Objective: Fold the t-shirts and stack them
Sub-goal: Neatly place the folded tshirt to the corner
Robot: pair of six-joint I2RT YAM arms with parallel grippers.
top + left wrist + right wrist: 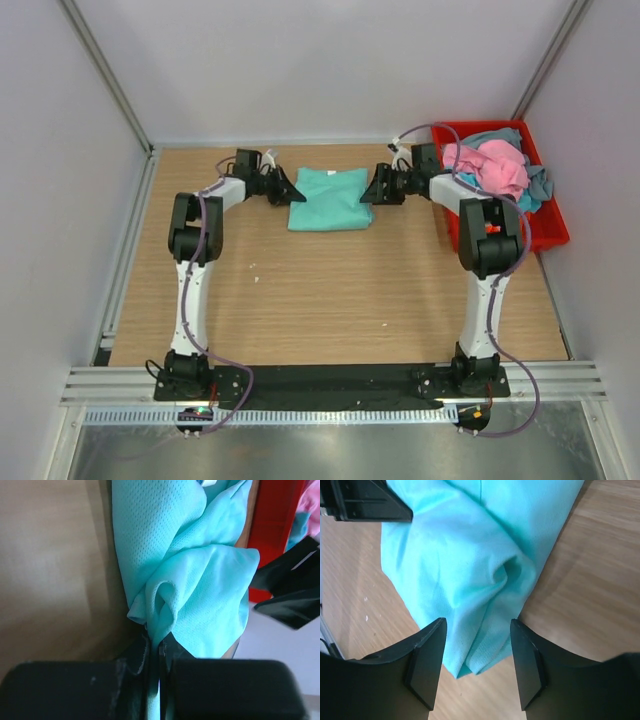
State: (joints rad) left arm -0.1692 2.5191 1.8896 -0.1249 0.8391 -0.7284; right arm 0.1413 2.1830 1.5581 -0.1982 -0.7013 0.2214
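Note:
A teal-green t-shirt (330, 198) lies folded into a rough rectangle on the wooden table, at the back centre. My left gripper (295, 192) sits at its left edge, shut on a bunched fold of the cloth (190, 580). In the left wrist view the fabric runs down between the closed left gripper (160, 647). My right gripper (366, 191) is at the shirt's right edge. It is open, and in the right wrist view the right gripper (476, 630) straddles a corner of the teal shirt (470, 570) without pinching it.
A red bin (555, 228) stands at the back right, heaped with a pink t-shirt (495, 165) and a grey-blue one (540, 185). White walls close in the table on three sides. The right arm's elbow (490, 235) overlaps the bin's left side.

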